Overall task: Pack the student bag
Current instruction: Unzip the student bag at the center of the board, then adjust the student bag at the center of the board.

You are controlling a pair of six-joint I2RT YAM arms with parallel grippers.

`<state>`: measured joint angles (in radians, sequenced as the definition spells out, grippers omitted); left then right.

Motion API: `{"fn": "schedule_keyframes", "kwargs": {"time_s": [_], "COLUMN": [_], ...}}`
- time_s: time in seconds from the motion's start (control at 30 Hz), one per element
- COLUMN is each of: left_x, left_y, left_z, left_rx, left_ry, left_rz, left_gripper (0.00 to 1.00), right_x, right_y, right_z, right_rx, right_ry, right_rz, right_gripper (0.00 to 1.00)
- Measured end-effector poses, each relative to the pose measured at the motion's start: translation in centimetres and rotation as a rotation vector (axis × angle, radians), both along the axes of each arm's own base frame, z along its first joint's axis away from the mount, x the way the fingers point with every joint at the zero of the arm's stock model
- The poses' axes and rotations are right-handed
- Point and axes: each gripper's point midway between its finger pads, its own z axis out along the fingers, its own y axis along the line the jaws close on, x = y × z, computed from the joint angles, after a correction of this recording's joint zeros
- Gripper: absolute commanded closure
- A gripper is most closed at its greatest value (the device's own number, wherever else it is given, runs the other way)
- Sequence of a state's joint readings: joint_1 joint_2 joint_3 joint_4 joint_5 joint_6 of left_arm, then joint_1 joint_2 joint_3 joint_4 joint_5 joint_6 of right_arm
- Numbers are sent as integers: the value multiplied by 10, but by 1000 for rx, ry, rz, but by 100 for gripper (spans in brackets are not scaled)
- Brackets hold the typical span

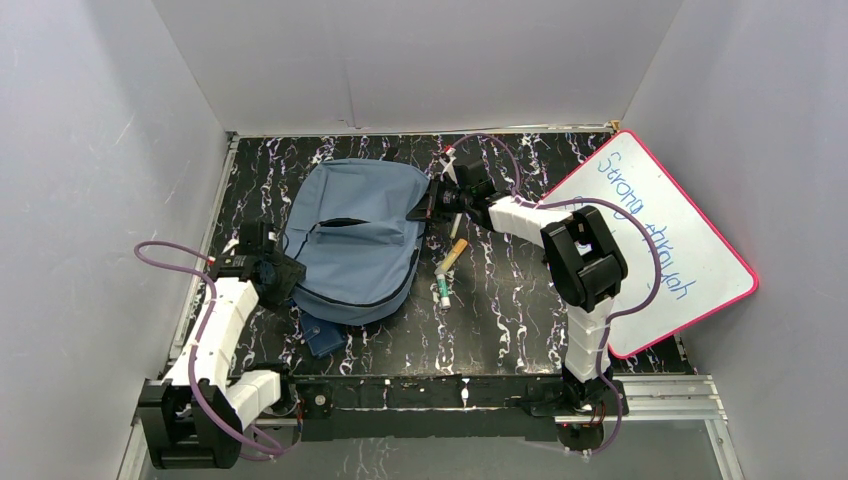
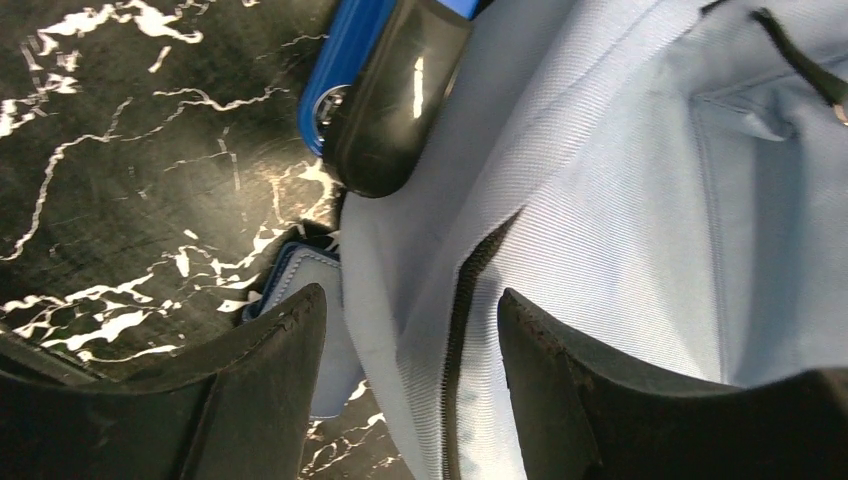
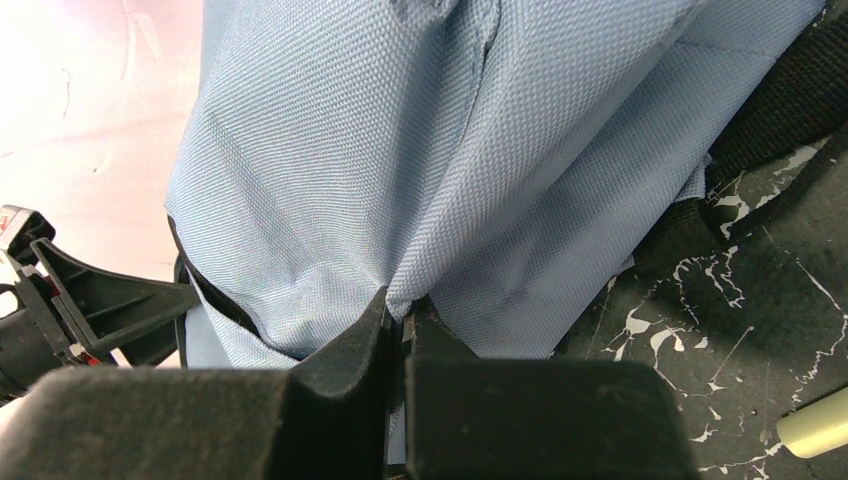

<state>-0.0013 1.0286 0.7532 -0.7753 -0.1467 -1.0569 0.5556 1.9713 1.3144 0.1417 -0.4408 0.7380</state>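
The student bag [image 1: 355, 235] is a large slate-blue backpack lying flat in the middle of the black marbled table, its top zipper gaping. My right gripper [image 1: 428, 205] is at the bag's right edge, shut on a pinched fold of its fabric [image 3: 440, 250]; the fingertips [image 3: 402, 300] meet on the cloth. My left gripper [image 1: 283, 277] is at the bag's left edge. In the left wrist view it [image 2: 412, 298] stands open, its fingers straddling the bag's zippered seam [image 2: 462, 300] without clamping it.
Two markers [image 1: 455, 252] [image 1: 443, 290] lie just right of the bag. A small dark-blue pouch [image 1: 325, 336] sits at its near edge. A blue and glossy-black object [image 2: 390, 90] lies by the bag's left side. A pink-framed whiteboard [image 1: 650, 240] leans at the right wall.
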Motion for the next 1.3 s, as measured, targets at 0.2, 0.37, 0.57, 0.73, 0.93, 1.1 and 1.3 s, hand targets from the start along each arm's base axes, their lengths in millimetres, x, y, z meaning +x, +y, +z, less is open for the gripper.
{"fn": "schedule_keyframes", "kwargs": {"time_s": [0.2, 0.37, 0.57, 0.73, 0.93, 1.1, 1.3], "left_x": [16, 27, 39, 73, 130, 168, 202], "left_y": [-8, -11, -11, -8, -2, 15, 50], "left_z": [5, -7, -6, 27, 63, 67, 59], "left_rx": [-43, -58, -50, -16, 48, 92, 134], "left_ry": [-63, -66, -83, -169, -261, -270, -271], "left_rz": [-6, -16, -39, -83, -145, -154, -115], "left_gripper": [59, 85, 100, 100, 100, 100, 100], "right_x": [0, 0, -1, -1, -4, -12, -39], "right_y": [1, 1, 0, 0, -1, -1, 13], "right_z": [1, 1, 4, 10, 20, 31, 41], "right_rx": [6, 10, 13, 23, 34, 58, 86], "right_ry": [1, 7, 4, 5, 7, 22, 37], "right_rz": [2, 0, 0, 0, 2, 4, 89], "right_gripper": [99, 99, 99, 97, 88, 68, 52]}}
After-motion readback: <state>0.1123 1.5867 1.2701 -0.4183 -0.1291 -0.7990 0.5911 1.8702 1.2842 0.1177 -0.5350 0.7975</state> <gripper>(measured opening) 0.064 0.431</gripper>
